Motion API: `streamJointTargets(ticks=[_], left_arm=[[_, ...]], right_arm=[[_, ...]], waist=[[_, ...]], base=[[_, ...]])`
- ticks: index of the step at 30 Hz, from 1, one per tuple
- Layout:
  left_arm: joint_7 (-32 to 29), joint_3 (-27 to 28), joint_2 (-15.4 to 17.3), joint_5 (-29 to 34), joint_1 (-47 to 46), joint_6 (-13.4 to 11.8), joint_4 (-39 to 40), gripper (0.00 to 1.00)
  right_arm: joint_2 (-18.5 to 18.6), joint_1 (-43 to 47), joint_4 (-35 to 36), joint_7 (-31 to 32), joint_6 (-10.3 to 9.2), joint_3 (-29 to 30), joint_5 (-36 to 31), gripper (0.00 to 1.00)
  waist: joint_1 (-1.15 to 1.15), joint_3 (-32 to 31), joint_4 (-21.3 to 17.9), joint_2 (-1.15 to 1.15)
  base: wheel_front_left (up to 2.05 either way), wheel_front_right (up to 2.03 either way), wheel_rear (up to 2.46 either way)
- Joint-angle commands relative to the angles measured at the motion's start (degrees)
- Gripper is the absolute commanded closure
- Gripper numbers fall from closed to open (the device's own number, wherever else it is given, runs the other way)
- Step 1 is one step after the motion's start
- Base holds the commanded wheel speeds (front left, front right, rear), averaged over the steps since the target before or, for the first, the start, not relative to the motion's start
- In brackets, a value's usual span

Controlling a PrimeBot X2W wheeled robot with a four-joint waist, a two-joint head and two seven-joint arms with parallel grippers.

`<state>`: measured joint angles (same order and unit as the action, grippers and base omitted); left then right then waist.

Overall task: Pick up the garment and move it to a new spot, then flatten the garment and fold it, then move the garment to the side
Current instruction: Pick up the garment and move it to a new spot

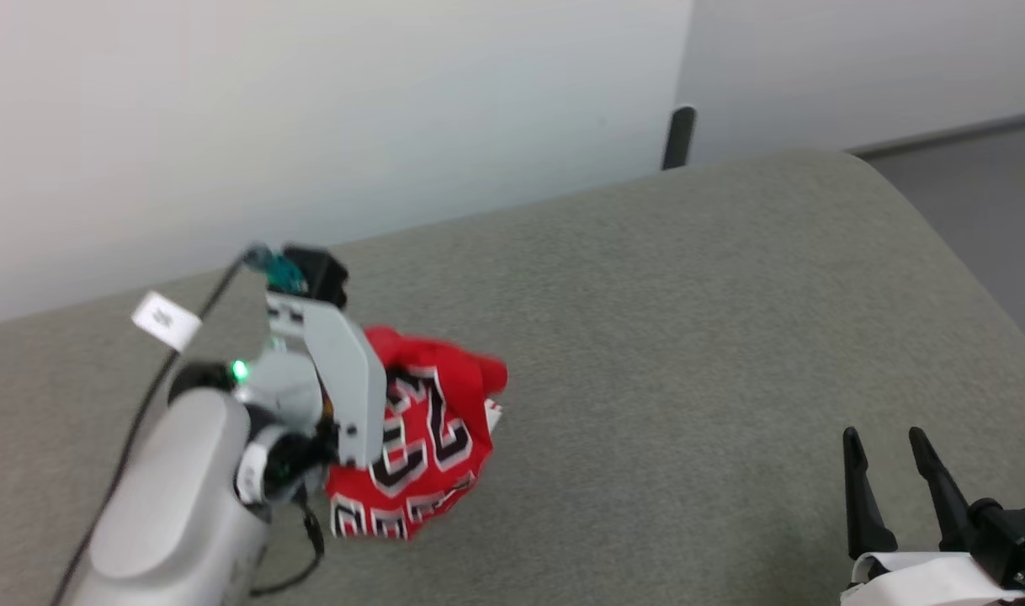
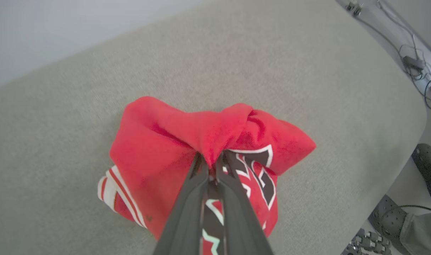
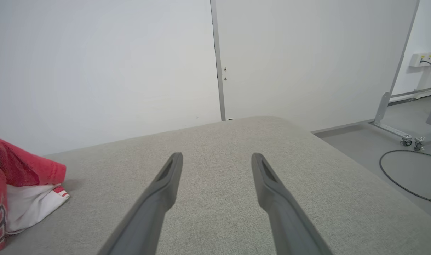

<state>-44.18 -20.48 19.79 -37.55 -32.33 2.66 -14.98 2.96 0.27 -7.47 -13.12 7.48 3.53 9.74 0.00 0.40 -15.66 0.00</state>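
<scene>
Writing first, head view: the garment (image 1: 420, 429) shows a black, white-edged 23 lying sideways, just right of the left claw (image 1: 350, 446). The letters below the number are too crumpled to read, and the marks on a white tag (image 1: 166, 320) behind the claw are blurred. The claw's fingers hide under its own grey housing. The right claw (image 1: 884, 433) hovers well apart to the right, jaws spread and empty, over the table (image 1: 689, 337).

Left wrist view: the left claw (image 2: 210, 163) pinches a red fold of the garment (image 2: 159, 148), which bunches around its tips. Striped trim pokes out at left.

Right wrist view: the right claw (image 3: 217, 156) gapes wide above the table. The garment (image 3: 21, 191) lies far to its left, cut off by the frame edge.
</scene>
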Motion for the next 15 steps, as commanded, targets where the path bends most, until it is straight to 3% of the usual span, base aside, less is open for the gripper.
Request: streamJointTargets(ticks=[1, 4, 7, 9, 11, 12, 15], left_arm=[[-0.3, -0.5, -0.2, -0.3, 1.4, 0.4, -1.1, 1.0], [-1.1, -2.1, -0.4, -0.5, 3.6, 1.0, -3.7, 1.0], [-2.3, -3.6, -0.9, -1.0, 4.8, 1.8, -5.7, 0.87], [-2.1, -4.1, -1.0, -1.1, 5.0, 2.3, -6.0, 0.6], [-2.5, -4.5, -1.3, -1.6, 5.0, 2.6, -6.3, 0.14], [-2.4, -4.5, -1.4, -1.9, 4.7, 2.6, -6.2, 0.0], [-2.3, -4.5, -1.4, -2.3, 4.2, 2.9, -5.6, 0.0]], right_arm=[[-0.1, -0.2, -0.4, -0.4, 0.03, -0.4, 0.5, 0.0], [-0.1, -0.5, -1.1, -0.6, 0.03, -1.2, 0.9, 0.0], [-0.1, -0.6, -2.0, -1.0, 0.03, -1.4, 1.1, 0.0], [-0.1, -0.6, -2.6, -1.1, 0.03, -1.4, 1.1, 0.0], [-0.1, -0.5, -3.1, -1.2, 0.03, -1.5, 1.1, 0.0], [-0.1, -0.4, -3.2, -1.3, 0.03, -1.6, 1.0, 0.0], [-0.1, 0.2, -3.4, -1.4, 0.03, -1.8, 0.5, 0.0]], waist=[[0.0, 1.4, -2.7, 0.0], [0.0, 1.4, -3.5, 0.0], [0.0, 1.0, -3.7, 0.0], [0.0, 0.5, -3.5, 0.0], [0.0, -0.1, -3.0, 0.0], [0.0, -0.5, -2.7, 0.0], [0.0, -1.7, -1.6, 0.0]], base=[[0.0, 0.0, 0.0], [0.0, 0.0, 0.0], [0.0, 0.0, 0.0], [0.0, 0.0, 0.0], [0.0, 0.0, 0.0], [0.0, 0.0, 0.0], [0.0, 0.0, 0.0]])
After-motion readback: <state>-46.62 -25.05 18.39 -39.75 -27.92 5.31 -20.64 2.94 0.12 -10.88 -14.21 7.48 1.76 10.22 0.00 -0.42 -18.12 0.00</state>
